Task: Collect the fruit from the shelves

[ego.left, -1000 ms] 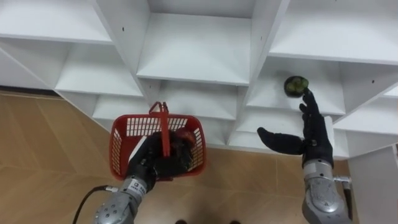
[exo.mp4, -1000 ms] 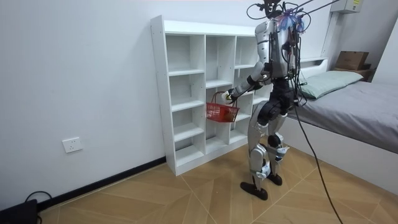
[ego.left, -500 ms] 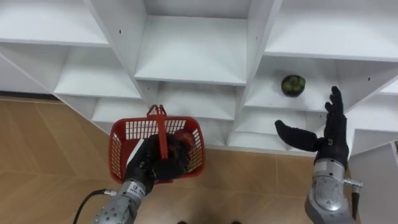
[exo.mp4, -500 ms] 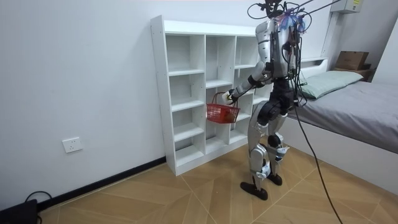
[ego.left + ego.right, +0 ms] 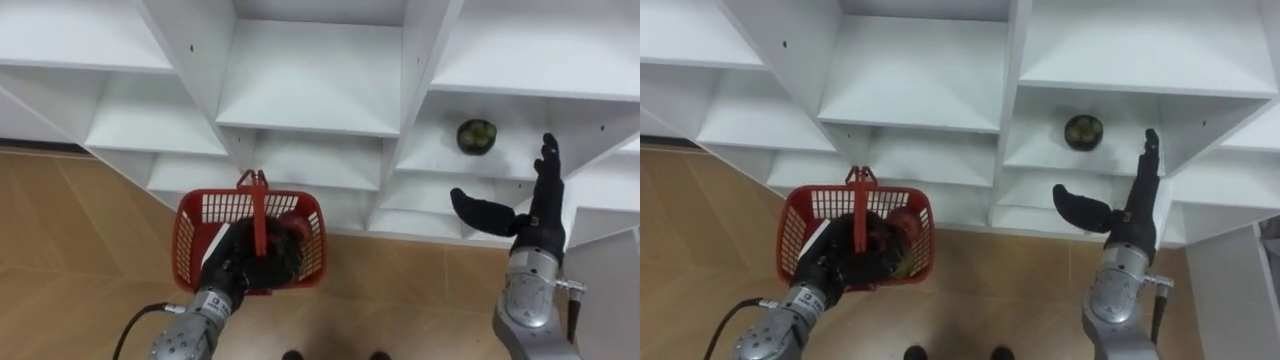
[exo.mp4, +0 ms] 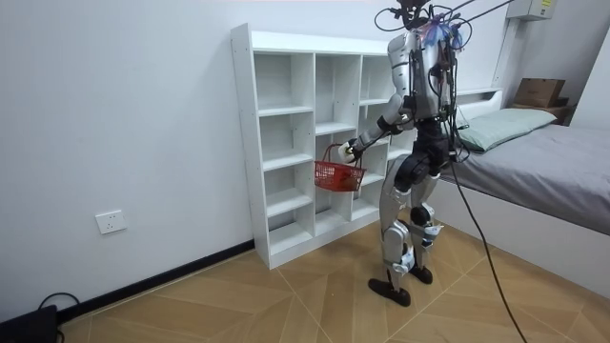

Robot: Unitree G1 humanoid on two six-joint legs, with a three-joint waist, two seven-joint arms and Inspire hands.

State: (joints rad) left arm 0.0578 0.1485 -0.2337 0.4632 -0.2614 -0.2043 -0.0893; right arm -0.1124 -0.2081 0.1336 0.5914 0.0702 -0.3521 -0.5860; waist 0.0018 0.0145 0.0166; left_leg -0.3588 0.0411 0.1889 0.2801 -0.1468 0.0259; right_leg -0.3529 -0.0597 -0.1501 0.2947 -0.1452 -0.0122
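While its fingers (image 5: 547,172) are stretching straight and released, thumb splayed sideways, the right hand (image 5: 535,228) is hovering in front of the closet (image 5: 320,90), just below and to the right of the green fruit (image 5: 477,136), not touching it. That fruit is sitting on a shelf (image 5: 440,152) in the closet's right-hand column. Over on the other side, the left hand (image 5: 243,265) is clenching round the handle of the red basket (image 5: 195,235), holding it up before the lower shelves, above the wooden floor (image 5: 70,260). A red fruit (image 5: 296,222) is lying inside the basket. The robot is standing upright facing the closet, a bed (image 6: 562,157) on the room view's right.
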